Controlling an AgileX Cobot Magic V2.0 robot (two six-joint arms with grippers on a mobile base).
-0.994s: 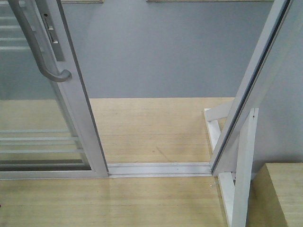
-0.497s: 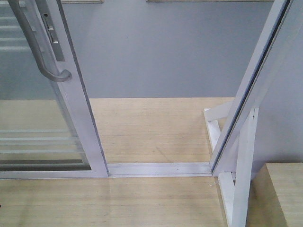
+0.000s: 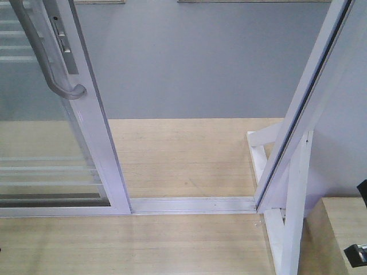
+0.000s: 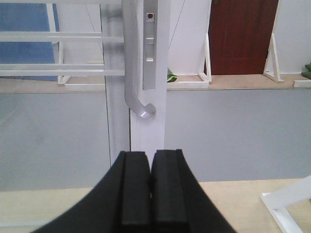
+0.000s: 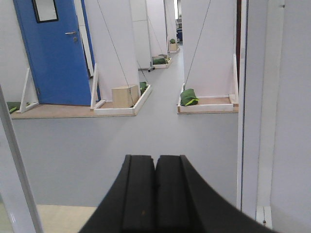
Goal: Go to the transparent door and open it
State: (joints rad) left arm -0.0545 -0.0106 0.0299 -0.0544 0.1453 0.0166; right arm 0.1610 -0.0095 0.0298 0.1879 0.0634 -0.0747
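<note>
Doorway open, both claws pressed together

Glass comes first on the left: the tall clear-glass sliding door in its white metal frame [image 3: 92, 132] stands well left of the opening, thin white bars [image 3: 46, 170] crossing its pane. Its curved grey metal pull handle [image 3: 49, 63] sits on the stile, above the silver floor track [image 3: 192, 204]. Right of the door, the gap shows pale wood flooring [image 3: 183, 154] and a grey floor [image 3: 195, 63] beyond, so the door looks to be slid back already.

The left gripper [image 4: 149, 187] has its black pads pressed flat together, holding nothing, directly below the handle's hooked end [image 4: 146, 111] and apart from it. The right gripper [image 5: 155, 194] is likewise closed and empty, facing through the opening just left of the white upright frame [image 5: 252, 107]. A dark part at the front view's right edge [image 3: 358, 252] may belong to the right arm; too little shows to be sure.

Risks from here: an arm swinging near the door could snag the handle, or the base could clip the right-hand white brace [image 3: 292, 217] if it drives through off-centre.
</note>
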